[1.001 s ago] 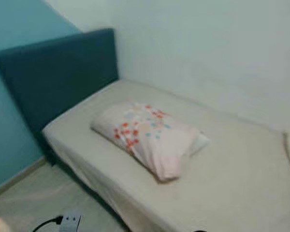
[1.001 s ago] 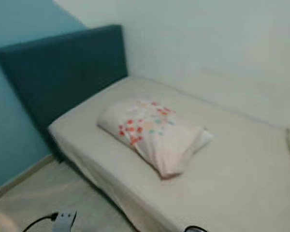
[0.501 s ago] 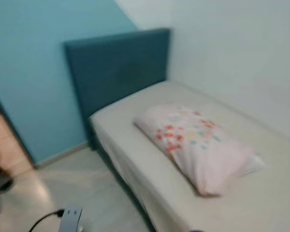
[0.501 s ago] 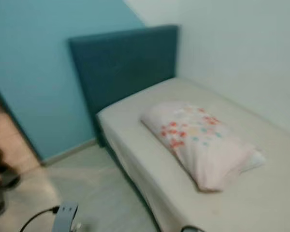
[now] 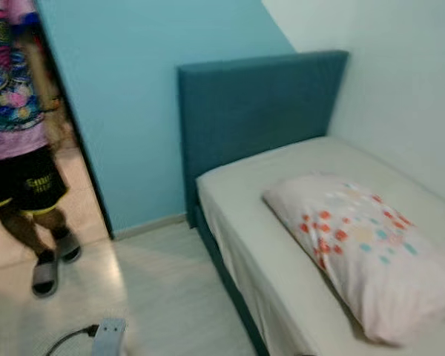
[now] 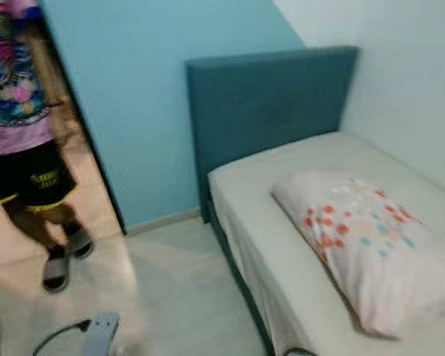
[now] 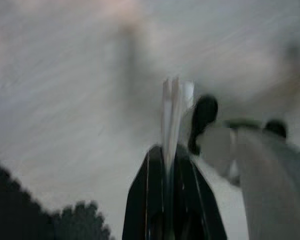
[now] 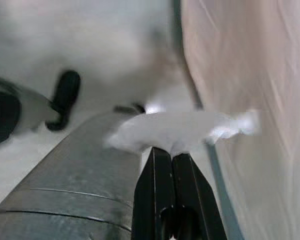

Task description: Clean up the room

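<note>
White crumpled tissue (image 8: 182, 131) sits clamped at the tips of the right gripper (image 8: 172, 159), its black fingers pressed together on it — the bed's sheet (image 8: 250, 100) hangs just beside it. Thin white paper (image 7: 171, 112) stands edge-on, pinched in the left gripper (image 7: 169, 152), above pale floor (image 7: 65, 125). Ahead, a flower-dotted pillow (image 5: 371, 248) lies on the bed (image 5: 282, 252) below a teal headboard (image 5: 259, 111); a person (image 5: 18, 141) in sandals stands at the doorway.

We faced a blue wall (image 5: 133, 89) meeting a white wall (image 5: 400, 67), a teal headboard (image 5: 259, 111), a bed (image 5: 282, 245) with cream sheet, and pale floor (image 5: 163, 289).
</note>
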`<state>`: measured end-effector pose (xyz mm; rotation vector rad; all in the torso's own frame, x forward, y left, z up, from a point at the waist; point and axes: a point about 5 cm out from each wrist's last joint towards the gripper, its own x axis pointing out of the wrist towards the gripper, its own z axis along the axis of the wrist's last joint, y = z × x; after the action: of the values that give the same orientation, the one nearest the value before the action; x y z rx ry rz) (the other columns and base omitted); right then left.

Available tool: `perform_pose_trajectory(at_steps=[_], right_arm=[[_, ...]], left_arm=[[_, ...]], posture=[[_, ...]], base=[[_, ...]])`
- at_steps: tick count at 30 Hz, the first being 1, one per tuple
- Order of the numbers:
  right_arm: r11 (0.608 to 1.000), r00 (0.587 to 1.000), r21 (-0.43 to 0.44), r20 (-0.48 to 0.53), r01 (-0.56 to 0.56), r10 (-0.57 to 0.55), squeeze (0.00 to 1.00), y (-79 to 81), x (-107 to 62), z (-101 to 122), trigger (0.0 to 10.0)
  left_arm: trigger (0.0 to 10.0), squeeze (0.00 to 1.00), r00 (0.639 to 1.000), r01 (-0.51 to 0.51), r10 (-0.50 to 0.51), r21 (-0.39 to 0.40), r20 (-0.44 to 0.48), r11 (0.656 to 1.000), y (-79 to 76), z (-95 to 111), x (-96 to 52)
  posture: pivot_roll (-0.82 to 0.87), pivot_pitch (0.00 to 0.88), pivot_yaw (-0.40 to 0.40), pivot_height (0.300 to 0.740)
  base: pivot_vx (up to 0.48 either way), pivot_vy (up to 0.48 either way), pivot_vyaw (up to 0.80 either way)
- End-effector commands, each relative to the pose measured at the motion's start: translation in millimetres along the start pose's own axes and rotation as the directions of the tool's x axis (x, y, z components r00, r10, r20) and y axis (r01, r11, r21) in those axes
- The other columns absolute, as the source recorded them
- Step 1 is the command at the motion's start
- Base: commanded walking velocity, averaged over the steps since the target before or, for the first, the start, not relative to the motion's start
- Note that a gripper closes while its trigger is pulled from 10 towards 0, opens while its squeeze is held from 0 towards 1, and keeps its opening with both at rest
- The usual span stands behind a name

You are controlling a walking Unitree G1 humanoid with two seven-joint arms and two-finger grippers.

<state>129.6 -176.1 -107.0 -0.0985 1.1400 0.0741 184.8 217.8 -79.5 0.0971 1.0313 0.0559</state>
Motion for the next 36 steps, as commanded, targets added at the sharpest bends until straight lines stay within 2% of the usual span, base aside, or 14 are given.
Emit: perform_pose_trajectory(at_steps=[1, 13, 17, 21, 23, 24, 25, 27, 28, 31, 32, 34, 36], right_arm=[[1.0, 1.0, -0.008, -0.022, 0.002, -0.002, 0.0, -1.6, -0.6, -5, 10.0], [0.999, 0.999, -0.04, -0.012, 0.03, -0.03, 0.0, -5.7, -0.4, -1, 10.0], [0.994, 0.995, -0.041, 0.023, 0.101, -0.1, 0.0, -37.1, -3.7, 8, 10.0], [0.99, 0.989, -0.025, 0.055, 0.139, -0.138, 0.0, -47.4, -4.8, 17, 10.0], [0.976, 0.97, 0.047, 0.11, 0.214, -0.218, 0.0, -63.2, -7.1, 34, 10.0], [0.976, 0.97, 0.047, 0.11, 0.214, -0.218, 0.0, -63.2, -7.1, 34, 10.0], [0.96, 0.955, 0.131, 0.137, 0.247, -0.264, 0.0, -72.4, -9.0, 45, 10.0], [0.947, 0.942, 0.216, 0.189, 0.236, -0.278, 0.0, -78.6, -10.8, 64, 10.0], [0.947, 0.942, 0.216, 0.189, 0.236, -0.278, 0.0, -78.6, -10.8, 64, 10.0], [0.983, 0.949, 0.184, 0.309, 0.01, -0.068, 0.0, -46.8, -6.4, 95, 10.0], [0.983, 0.949, 0.184, 0.309, 0.01, -0.068, 0.0, -46.8, -6.4, 95, 10.0], [0.978, 0.945, 0.192, 0.326, -0.084, 0.017, 0.0, -31.1, -4.6, 103, 10.0], [0.978, 0.952, 0.182, 0.302, -0.1, 0.041, 0.0, -24.8, -3.0, 100, 10.0]], left_arm=[[10.0, 0.0, 1.0, 0.009, -0.009, 0.004, -0.018, 1.0, -1.9, -5, -0.2], [10.0, 0.0, 1.0, 0.011, -0.011, 0.0, -0.017, 1.0, -2.1, -4, -0.2], [10.0, 0.0, 1.0, 0.014, -0.015, -0.002, -0.016, 1.0, -2.8, -4, -0.1], [10.0, 0.0, 1.0, 0.015, -0.015, -0.003, -0.015, 1.0, -3.0, -4, -0.1], [10.0, 0.0, 1.0, 0.008, -0.008, -0.025, -0.013, 1.0, -3.2, -5, -0.1], [10.0, 0.0, 1.0, 0.008, -0.008, -0.025, -0.013, 1.0, -3.2, -5, -0.1], [10.0, 0.0, 1.0, 0.0, -0.001, -0.054, -0.01, 0.999, -3.4, -5, -0.2], [10.0, 0.0, 1.0, -0.008, 0.007, -0.079, -0.007, 0.997, -3.7, -6, -0.2], [10.0, 0.0, 1.0, -0.008, 0.007, -0.079, -0.007, 0.997, -3.7, -6, -0.2], [10.0, 0.0, 1.0, -0.015, 0.015, -0.104, -0.006, 0.994, -4.0, -7, -0.2], [10.0, 0.0, 1.0, -0.015, 0.015, -0.104, -0.006, 0.994, -4.0, -7, -0.2], [10.0, 0.0, 1.0, -0.014, 0.013, -0.104, -0.005, 0.994, -4.1, -7, -0.2], [10.0, 0.0, 1.0, -0.012, 0.011, -0.103, -0.004, 0.995, -4.3, -7, -0.3]], posture=[[0.01, 0.0, -0.042, 0.74], [0.01, 0.0, -0.048, 0.74], [0.01, 0.0, -0.048, 0.74], [0.01, 0.0, -0.048, 0.74], [0.02, 0.0, -0.049, 0.74], [0.02, 0.0, -0.049, 0.74], [0.02, 0.0, -0.05, 0.74], [0.02, 0.0, -0.052, 0.74], [0.02, 0.0, -0.052, 0.74], [0.02, 0.0, -0.055, 0.74], [0.02, 0.0, -0.055, 0.74], [0.02, 0.0, -0.055, 0.74], [0.02, 0.0, -0.059, 0.74]], base=[[0.0, 0.0, 0.73], [0.0, 0.0, 0.73], [0.0, 0.0, 0.73], [0.0, 0.0, 0.73], [0.0, 0.0, 0.73], [0.0, 0.0, 0.73], [0.0, 0.0, 0.73], [0.0, 0.0, 0.72], [0.0, 0.0, 0.72], [0.0, 0.0, 0.71], [0.0, 0.0, 0.71], [0.0, 0.0, 0.71], [0.0, 0.0, 0.71]])
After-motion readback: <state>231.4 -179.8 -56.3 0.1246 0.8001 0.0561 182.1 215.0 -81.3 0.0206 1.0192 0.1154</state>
